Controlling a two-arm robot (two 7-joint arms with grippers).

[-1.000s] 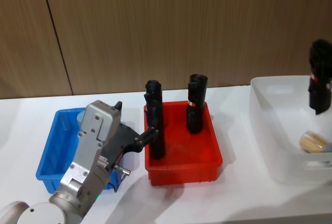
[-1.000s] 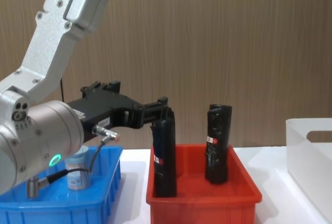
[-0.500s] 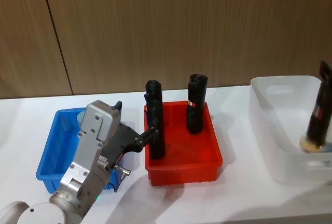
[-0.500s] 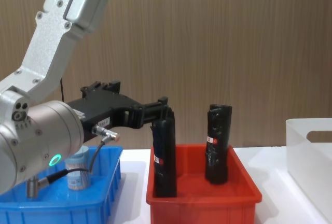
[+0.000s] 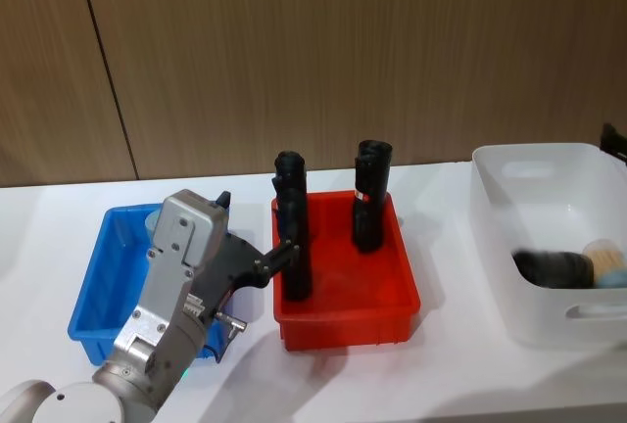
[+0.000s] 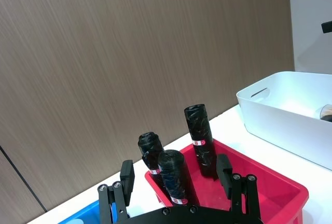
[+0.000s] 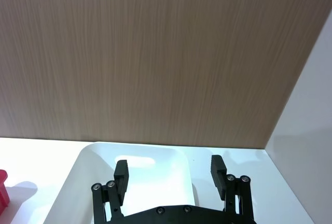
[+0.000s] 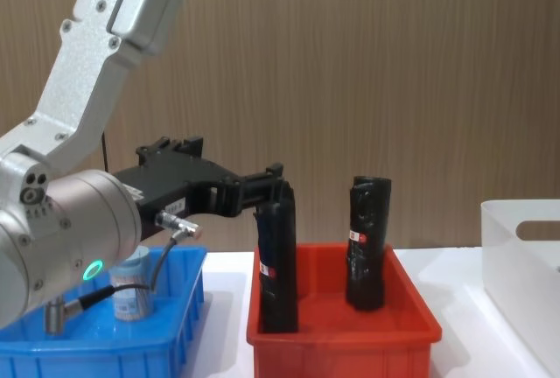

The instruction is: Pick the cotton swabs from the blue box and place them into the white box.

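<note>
1. One cotton swab jar lies on its side in the white box, at 3 o'clock in the head view; a dark blurred thing sits just beside it, unidentifiable.
2. One more jar stands upright in the blue box, at 8 o'clock in the chest view, close behind the left arm's wrist.
3. Step in hand, as I judge it: one drop done, half the job left.
4. Left gripper hangs at the blue box's right side, pointing at the red bin and its black rolls; fingers spread, holding nothing.
5. Right gripper hovers above the white box, fingers spread and empty.
6. Next move calls for a gripper to turn back over the blue box and come down around the jar's lid.
</note>
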